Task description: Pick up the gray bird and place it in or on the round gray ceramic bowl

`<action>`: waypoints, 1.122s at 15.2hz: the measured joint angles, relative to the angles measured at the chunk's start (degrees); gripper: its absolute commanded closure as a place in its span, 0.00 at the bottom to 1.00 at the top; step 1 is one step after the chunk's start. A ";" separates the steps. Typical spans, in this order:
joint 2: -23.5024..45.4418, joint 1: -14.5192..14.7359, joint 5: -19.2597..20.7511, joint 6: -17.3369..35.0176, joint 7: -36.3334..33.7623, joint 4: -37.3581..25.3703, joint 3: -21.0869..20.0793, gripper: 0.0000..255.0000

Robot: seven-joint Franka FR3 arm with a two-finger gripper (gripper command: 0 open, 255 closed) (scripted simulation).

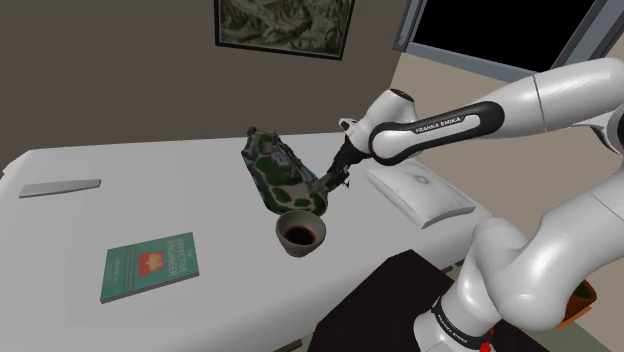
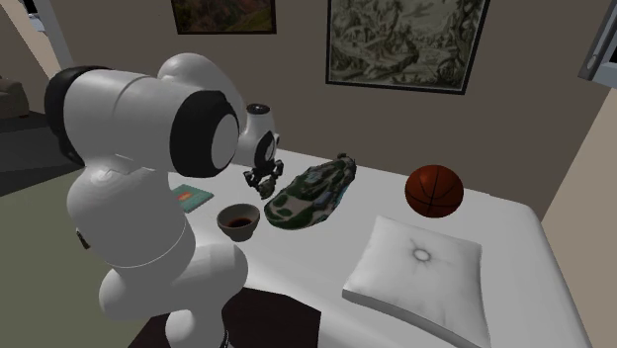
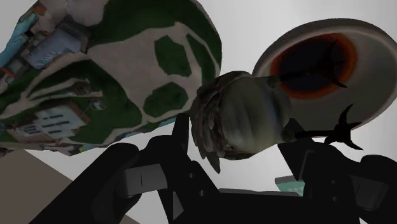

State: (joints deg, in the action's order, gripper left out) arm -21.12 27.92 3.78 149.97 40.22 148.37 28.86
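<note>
the two black fingers (image 3: pixel 181 153) pinch a gray-brown bird (image 3: pixel 245 114) between them, one on each flank. its feathered body bulges out past the tips and its thin black feet stick out toward the bowl. in the shoulder view the gripper (image 1: pixel 331 186) hangs low over the bed (image 1: pixel 200 200), tilted down, with the bird at its tip apparently clear of the sheet.

just beside the bird, on the near side in the shoulder view, sits a round bowl (image 1: pixel 297 248), gray-tan outside with a dark red inside. it stands upright on the bed. the bird is near its rim, not inside it. on the bird's other side, close by, lies a long green-and-white patterned object (image 1: pixel 272 168) printed with what looks like small houses and paths.

farther out on the white bed, a teal book (image 1: pixel 150 265) lies flat toward the shoulder view's left, and a thin flat gray item (image 1: pixel 60 187) is well apart near the far left edge. a white pillow (image 1: pixel 420 192) lies under the white arm (image 1: pixel 450 125), and in the second exterior view a basketball (image 2: pixel 435 190) rests beyond the pillow. a framed picture (image 1: pixel 285 25) hangs on the brown wall behind the bed, and the window (image 1: pixel 490 30) beside it opens on a black area.
</note>
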 measured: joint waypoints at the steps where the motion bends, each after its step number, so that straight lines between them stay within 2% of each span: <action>1: -0.29 0.06 0.41 0.02 -2.02 0.33 -1.59 1.00; 8: -1.07 1.15 2.40 1.50 -15.02 2.92 -11.79 1.00; 11: -0.07 1.43 2.49 3.40 -16.54 3.91 -12.78 1.00; 17: 3.72 2.14 1.70 9.19 -16.01 5.97 -11.98 1.00</action>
State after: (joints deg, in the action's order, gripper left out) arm -17.40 30.06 5.48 159.16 24.21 154.34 16.87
